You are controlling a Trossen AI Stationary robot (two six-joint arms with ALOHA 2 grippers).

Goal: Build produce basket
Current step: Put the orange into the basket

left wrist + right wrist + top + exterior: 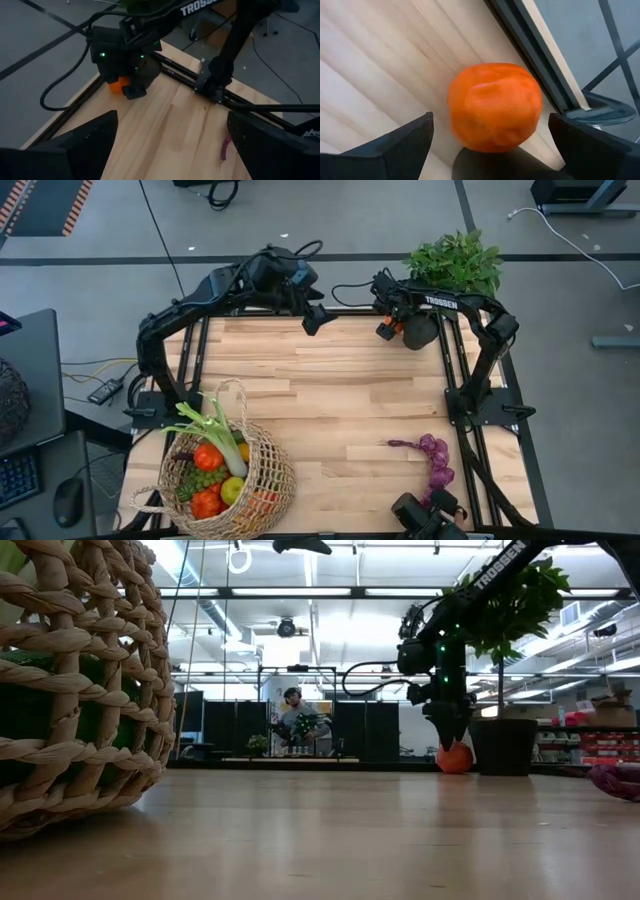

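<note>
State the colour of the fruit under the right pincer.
Orange, clearest in the right wrist view.

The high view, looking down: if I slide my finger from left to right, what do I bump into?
Basket of produce → left claw → right claw over the orange → purple onions.

A leafy green plant (455, 262) in a black pot (503, 746) stands near the far right corner, on the pale wooden slatted table (330, 395). A dark brown woven round object (12, 400) sits on a dark side desk (35, 370) at the left, near a black computer mouse (67, 500). In the room behind, a person (295, 720) sits far off.
</note>
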